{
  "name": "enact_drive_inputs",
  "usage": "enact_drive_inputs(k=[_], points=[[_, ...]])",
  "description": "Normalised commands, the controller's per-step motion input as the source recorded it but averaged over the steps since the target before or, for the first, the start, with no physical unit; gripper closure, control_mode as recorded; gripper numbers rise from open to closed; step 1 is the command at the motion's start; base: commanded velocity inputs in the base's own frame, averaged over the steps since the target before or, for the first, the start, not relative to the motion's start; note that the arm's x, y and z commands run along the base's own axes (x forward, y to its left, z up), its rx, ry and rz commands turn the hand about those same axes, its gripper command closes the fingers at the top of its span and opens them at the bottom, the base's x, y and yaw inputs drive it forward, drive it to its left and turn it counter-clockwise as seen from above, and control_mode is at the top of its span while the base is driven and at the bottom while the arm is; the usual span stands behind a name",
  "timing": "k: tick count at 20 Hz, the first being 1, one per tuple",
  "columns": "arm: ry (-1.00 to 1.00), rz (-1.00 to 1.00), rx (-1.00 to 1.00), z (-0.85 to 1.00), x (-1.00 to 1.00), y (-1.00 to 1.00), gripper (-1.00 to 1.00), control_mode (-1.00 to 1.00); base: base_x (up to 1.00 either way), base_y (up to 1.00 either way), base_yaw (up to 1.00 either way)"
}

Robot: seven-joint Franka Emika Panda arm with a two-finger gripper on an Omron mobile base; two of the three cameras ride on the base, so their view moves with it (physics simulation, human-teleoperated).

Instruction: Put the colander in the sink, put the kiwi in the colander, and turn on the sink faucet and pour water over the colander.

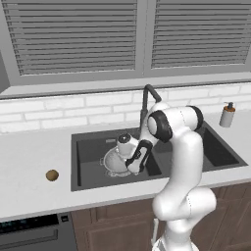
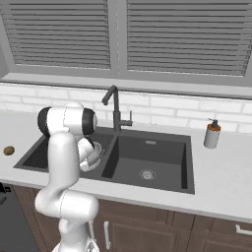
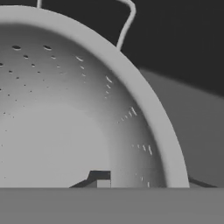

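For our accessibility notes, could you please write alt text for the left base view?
A white robot arm reaches down over a silvery colander lying in the left basin of a dark sink. A kiwi sits on the counter to its left.

A small grey soap dispenser bottle with a brown pump top stands upright on the pale speckled tabletop. Behind it runs a white brick backsplash, below grey slatted window blinds. Dark brown wooden cabinet doors sit beneath.

Silvery colander (finely perforated) — brown kiwi.
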Motion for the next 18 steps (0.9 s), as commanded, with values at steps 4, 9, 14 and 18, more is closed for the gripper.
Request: enact_drive_inputs(k=[4,9,14,18], points=[[-0.11,-0.01,0.00,-0.47,0.29,0.12,1.00,-1.00,0.00,0.00,0.00],[-0.09,0.00,0.01,-0.31,0.15,0.15,1.00,-1.00,0.00,0.00,0.00],[-0.03,0.00,0.03,-0.07,-0.08,0.03,1.00,-1.00,0.00,0.00,0.00],[0.00,-0.06,0.07,0.01,-0.34,0.00,1.00,-1.00,0.00,0.00,0.00]])
